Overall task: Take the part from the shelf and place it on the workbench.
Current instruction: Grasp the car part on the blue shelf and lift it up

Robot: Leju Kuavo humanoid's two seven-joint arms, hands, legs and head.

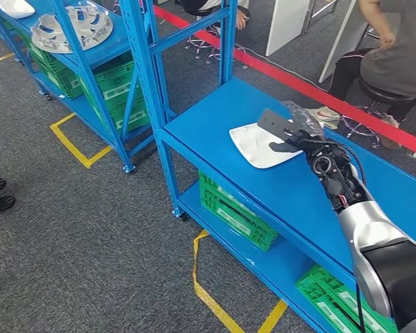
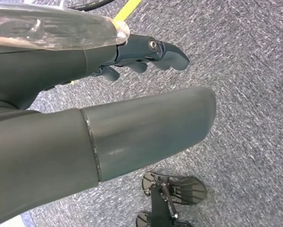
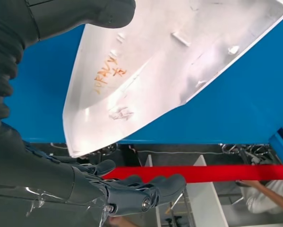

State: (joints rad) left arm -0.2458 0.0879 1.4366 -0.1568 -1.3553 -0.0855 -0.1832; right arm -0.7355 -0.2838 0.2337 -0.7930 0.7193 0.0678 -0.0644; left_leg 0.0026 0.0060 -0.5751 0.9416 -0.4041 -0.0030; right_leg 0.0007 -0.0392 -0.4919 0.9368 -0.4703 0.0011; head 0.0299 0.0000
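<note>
While the right hand (image 1: 300, 141) hovers unclenched over it, the white moulded shell part (image 1: 259, 144) lies on the blue shelf (image 1: 205, 118); seemingly light, rigid, slippery: grip the rim

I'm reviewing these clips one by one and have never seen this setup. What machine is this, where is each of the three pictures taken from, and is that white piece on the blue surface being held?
This is a two-armed humanoid robot. The head view looks down from high on its body; the other two come from cameras at its wrists and are turned.

In the head view the silver right arm reaches over a blue shelf. On it lies a white moulded part. The right robot hand is at its edge, fingers apart; the right wrist view shows the thumb over the part and the fingers beyond its edge, not closed on it.

The left wrist view shows the left robot hand hanging over grey carpet, holding nothing.

Green crates sit on the lower level. A person sits behind.
</note>
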